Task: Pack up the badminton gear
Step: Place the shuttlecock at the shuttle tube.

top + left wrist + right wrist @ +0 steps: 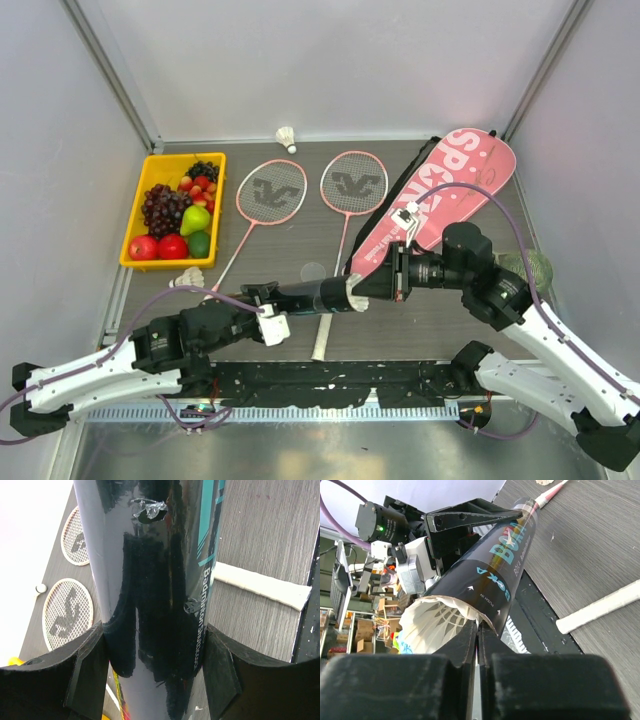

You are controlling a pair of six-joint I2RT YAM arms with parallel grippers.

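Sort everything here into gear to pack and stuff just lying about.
To pack: two pink-framed rackets, white feather shuttlecocks, long dark cylindrical tube, pink racket-shaped SPORT bag.
Lying about: yellow tray of fruit, green netted ball.

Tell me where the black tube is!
In the top view, the tube is held by the left gripper at the front middle of the table, its shuttlecock end facing the right gripper.

Dark tube [150, 605] runs off the top and bottom edges of the left wrist view, a shuttlecock [436, 622] has its cork end hidden inside the tube's mouth, and the right arm [545, 335] covers most of the green netted ball [541, 264] from above.
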